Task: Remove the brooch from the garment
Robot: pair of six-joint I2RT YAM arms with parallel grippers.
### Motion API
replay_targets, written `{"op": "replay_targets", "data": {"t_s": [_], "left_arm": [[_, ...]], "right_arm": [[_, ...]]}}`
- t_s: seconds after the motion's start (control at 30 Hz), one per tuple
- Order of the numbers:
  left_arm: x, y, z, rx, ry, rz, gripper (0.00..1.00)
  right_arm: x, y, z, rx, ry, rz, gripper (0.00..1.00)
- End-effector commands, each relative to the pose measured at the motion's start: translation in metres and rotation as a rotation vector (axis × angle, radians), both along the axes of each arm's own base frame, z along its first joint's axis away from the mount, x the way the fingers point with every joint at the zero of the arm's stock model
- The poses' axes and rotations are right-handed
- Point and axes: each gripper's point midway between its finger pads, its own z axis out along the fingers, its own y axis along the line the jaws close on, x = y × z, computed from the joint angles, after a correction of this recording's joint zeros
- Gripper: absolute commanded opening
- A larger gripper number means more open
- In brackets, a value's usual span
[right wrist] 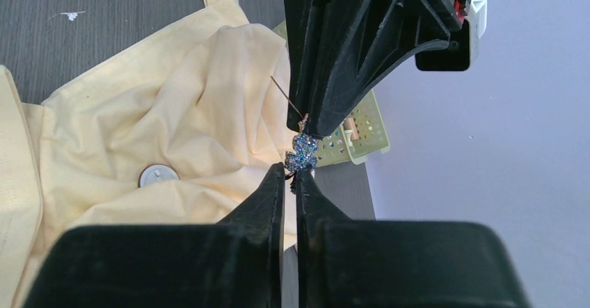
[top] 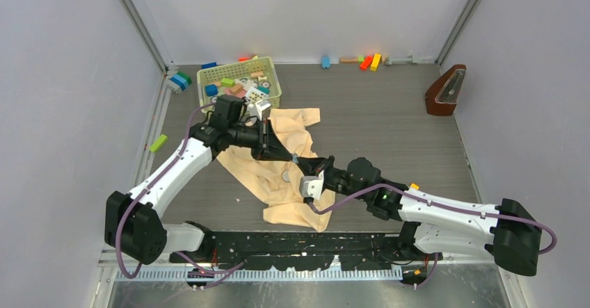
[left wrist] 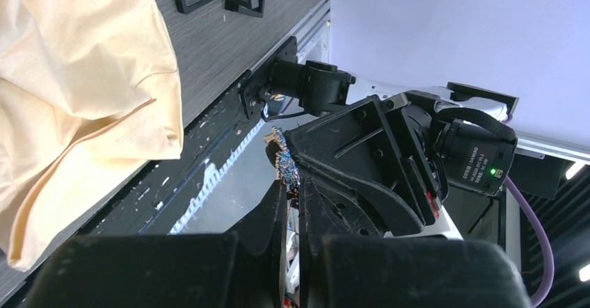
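Right claw (right wrist: 291, 177) and left claw (right wrist: 310, 130) both pinch brooch (right wrist: 302, 152) above shirt (right wrist: 174, 113); release one side slowly, mind bare pin (right wrist: 284, 92).

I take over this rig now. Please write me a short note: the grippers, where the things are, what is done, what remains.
The left gripper has its jaws shut on the brooch, in the air.
The right gripper grips the same brooch from the opposite side.
The garment lies crumpled below, apart from it.
Done: the brooch looks free, its pin bare.
To do: probably one gripper releases, the other sets it down.
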Motion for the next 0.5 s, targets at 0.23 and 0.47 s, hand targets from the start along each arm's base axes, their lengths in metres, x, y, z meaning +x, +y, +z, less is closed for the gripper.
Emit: {"op": "replay_targets", "data": {"t_s": [0.23,0.47], "left_arm": [[0.009,0.000,0.019,-0.066,-0.114,-0.017,0.55],[0.032,0.020,0.023,-0.117,-0.236,0.078,0.65]], "right_arm": [[-0.006,-0.002,0.031,0.175,0.120,-0.021,0.00],[-0.006,-0.015,0.027,0.323,0.368,-0.119,0.00]]}}
